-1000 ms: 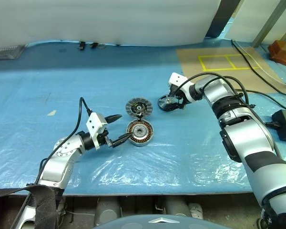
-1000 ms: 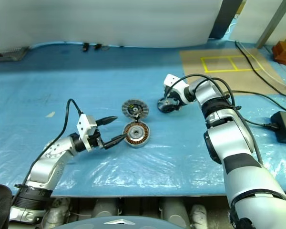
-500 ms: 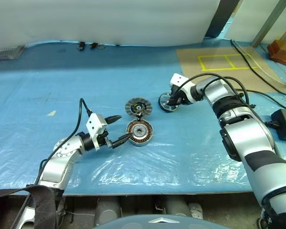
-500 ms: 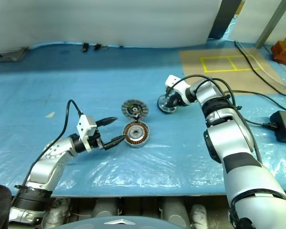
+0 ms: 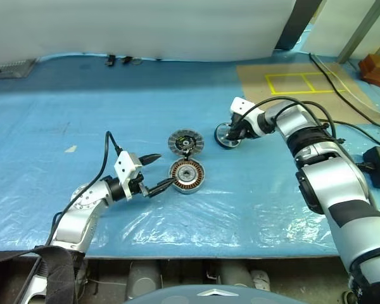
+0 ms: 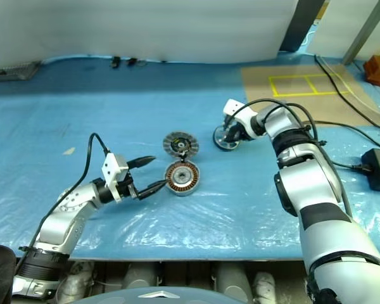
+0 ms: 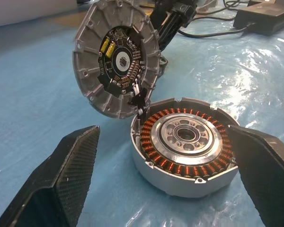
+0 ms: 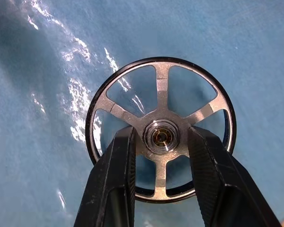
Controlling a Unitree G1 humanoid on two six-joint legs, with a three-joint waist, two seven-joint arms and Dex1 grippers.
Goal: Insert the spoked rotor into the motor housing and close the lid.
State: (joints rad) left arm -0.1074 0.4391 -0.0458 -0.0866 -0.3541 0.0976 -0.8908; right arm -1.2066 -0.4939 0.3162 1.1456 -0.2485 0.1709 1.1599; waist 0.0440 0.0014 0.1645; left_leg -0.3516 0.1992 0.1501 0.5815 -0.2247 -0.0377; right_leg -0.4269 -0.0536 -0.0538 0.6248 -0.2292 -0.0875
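Right of frame centre, the right gripper (image 8: 162, 142) pinches the central hub of the spoked rotor (image 8: 161, 128) — a flat, shiny silver metal disc with cut-out openings, over the wrinkled blue plastic sheet (image 5: 253, 202). At centre, the motor housing (image 5: 187, 176), a silver ring of copper coils, lies just beyond the spread fingers of the left gripper (image 5: 157, 172). The ribbed grey lid (image 5: 185, 142) stands tilted just beyond — touching the housing.

Motor housing (image 5: 187, 175) sits mid-worktop (image 5: 63, 120); lid (image 5: 185, 142) stands tilted just behind it, touching. Spoked rotor (image 5: 228, 135) lies further right, well apart.
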